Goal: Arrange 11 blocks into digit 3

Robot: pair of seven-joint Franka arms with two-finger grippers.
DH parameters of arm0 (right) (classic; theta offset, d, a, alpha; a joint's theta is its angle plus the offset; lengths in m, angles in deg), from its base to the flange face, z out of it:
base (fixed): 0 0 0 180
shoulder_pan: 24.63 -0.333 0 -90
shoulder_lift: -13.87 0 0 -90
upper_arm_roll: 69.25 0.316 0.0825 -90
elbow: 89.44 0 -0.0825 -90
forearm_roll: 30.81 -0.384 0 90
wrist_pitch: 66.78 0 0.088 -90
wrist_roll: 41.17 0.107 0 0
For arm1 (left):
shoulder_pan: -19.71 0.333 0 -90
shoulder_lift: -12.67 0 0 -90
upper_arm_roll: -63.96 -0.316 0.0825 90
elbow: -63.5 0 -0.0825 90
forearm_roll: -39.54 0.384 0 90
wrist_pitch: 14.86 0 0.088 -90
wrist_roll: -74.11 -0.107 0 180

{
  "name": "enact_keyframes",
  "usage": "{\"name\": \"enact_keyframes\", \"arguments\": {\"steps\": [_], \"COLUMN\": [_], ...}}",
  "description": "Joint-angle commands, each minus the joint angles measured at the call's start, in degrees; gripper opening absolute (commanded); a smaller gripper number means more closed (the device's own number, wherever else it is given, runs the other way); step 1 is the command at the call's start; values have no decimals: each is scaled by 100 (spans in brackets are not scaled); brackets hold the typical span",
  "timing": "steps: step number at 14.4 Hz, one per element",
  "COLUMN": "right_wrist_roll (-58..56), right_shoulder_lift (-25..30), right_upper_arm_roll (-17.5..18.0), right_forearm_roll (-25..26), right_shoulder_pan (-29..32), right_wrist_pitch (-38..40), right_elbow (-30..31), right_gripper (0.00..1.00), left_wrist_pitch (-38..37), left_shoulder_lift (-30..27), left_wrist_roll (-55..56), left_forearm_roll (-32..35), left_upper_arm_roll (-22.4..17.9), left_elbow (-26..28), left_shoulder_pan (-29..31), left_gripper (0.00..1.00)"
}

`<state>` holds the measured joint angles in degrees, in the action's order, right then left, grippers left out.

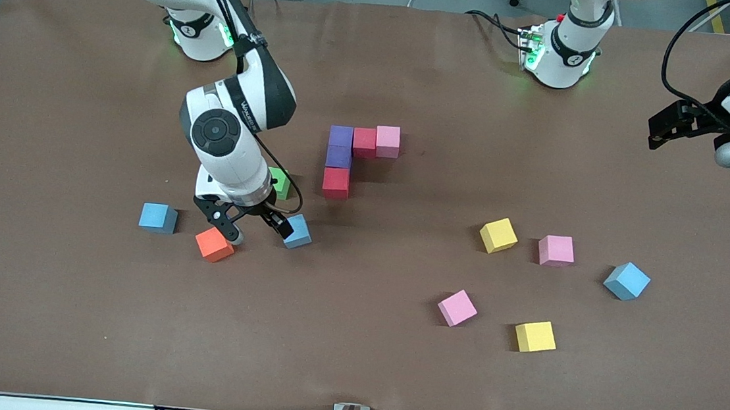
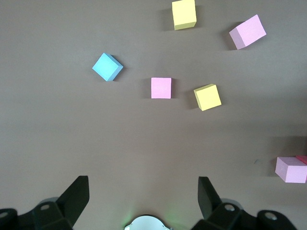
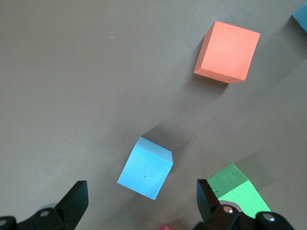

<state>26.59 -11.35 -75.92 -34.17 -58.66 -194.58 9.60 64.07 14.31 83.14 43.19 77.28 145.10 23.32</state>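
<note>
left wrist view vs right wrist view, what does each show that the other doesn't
Only the left wrist view: two yellow cubes, three pink cubes and a blue cube.
Only the right wrist view: the orange cube, the green cube and two different blue cubes.
Both: the brown table and that arm's own open jaws, holding nothing.

On the worktop lie fourteen small matte foam cubes: two purple (image 1: 340, 136), two red (image 1: 364, 142), three pink (image 1: 388, 141), two yellow (image 1: 498, 235), one orange (image 1: 214, 245), three light blue (image 1: 158, 218) and one green (image 1: 280, 182).
</note>
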Motion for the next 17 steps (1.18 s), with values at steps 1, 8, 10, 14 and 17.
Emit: {"name": "enact_keyframes", "arguments": {"steps": [1,8,10,14,17], "right_wrist_roll": [88,88,79,79,79], "right_shoulder_lift": [105,88,70,70,70], "right_upper_arm_roll": [-9,-18,-18,-18,-18], "right_forearm_roll": [37,55,107,178,187], "right_shoulder_pan": [10,19,19,28,46], "right_wrist_pitch": [-52,-43,-43,-26,-25], "right_elbow": [107,107,107,107,107], "right_gripper": [100,100,100,100,100], "left_wrist_pitch": [-80,-71,-71,-71,-53], "left_shoulder_lift": [-32,-41,-41,-32,3], "left_wrist_roll": [-59,-68,-68,-76,-76], "left_forearm_roll": [-5,13,13,13,4], "left_upper_arm_roll": [5,-4,-4,-4,-13], "left_elbow": [-22,-31,-31,-31,-22], "left_shoulder_pan": [-1,25,25,34,43], "left_gripper": [100,100,100,100,100]}}
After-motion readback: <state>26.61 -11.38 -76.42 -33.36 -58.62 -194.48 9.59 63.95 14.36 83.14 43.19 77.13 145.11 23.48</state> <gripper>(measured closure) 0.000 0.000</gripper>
